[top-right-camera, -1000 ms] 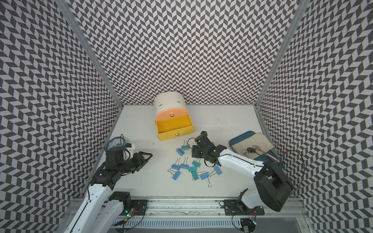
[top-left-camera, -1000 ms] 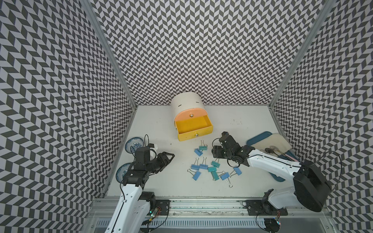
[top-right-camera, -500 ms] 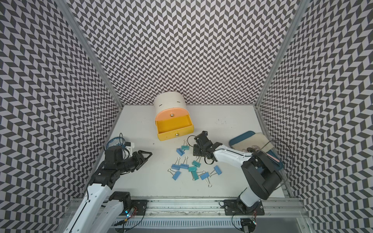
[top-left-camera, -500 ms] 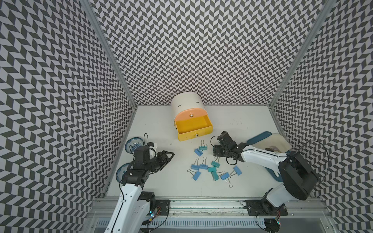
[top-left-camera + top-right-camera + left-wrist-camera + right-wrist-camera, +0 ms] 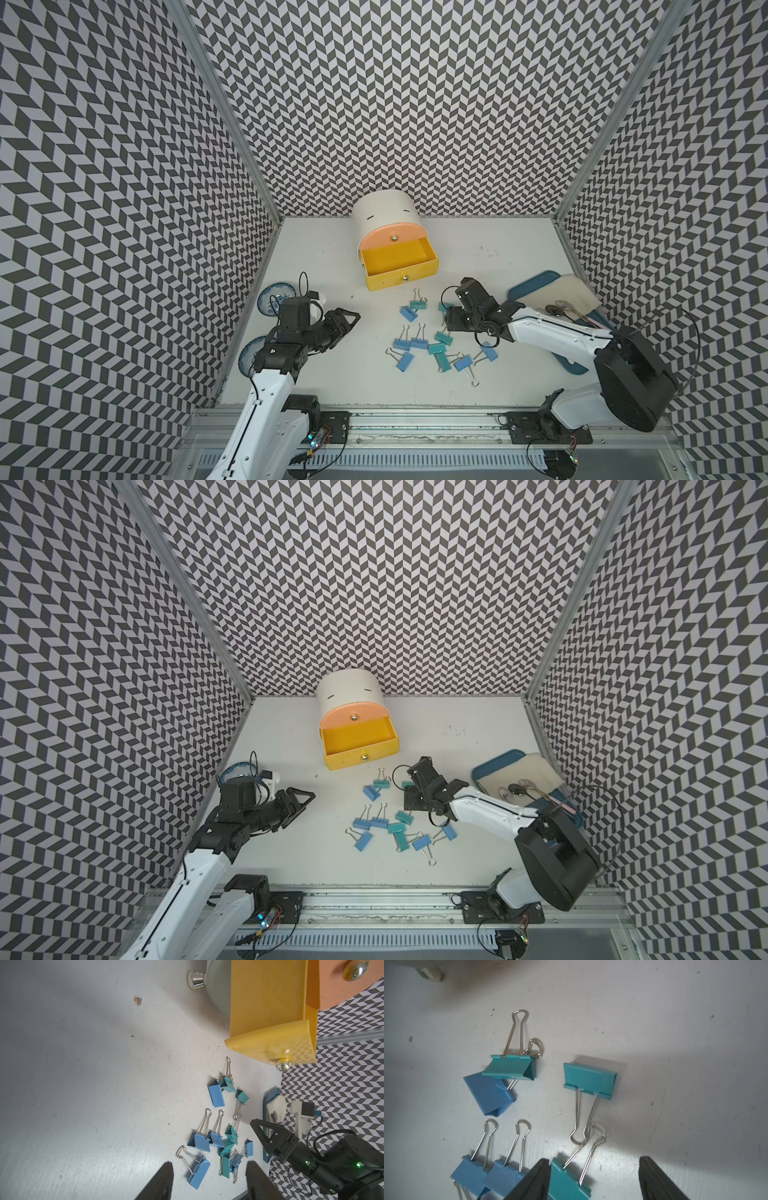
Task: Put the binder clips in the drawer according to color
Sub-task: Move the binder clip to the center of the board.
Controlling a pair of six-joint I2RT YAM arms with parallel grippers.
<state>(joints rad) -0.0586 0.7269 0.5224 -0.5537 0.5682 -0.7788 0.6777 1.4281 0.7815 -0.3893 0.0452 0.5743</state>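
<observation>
Grey-and-white chevron walls are boxing in a matte white tabletop, scuffed & speckled. At back centre the drawer, a smooth white round-topped plastic cabinet, is standing w/ its yellow box-shaped middle drawer pulled out. The peach arched front above is sitting shut, and shiny metal knobs are poking from the fronts.

The binder clips are lying scattered on the table just in front of the yellow drawer, btw the two arms: folded sheet-metal wedges, blue & teal, w/ thin silver wire loops, some overlapping.

Right gripper is hovering low over the cluster's side nearest its arm, dark ribbed fingers standing wide apart. One teal clip is lying btw them, right beside one finger, unclamped; can't tell if touching. Left gripper is hanging over bare table beside the clips, black triangular fingers spread wide, empty.

A rounded blue tray w/ a beige pad & metal spoons is sitting at the right arm's edge. Two glossy blue-patterned plates are lying by the left arm's side.
</observation>
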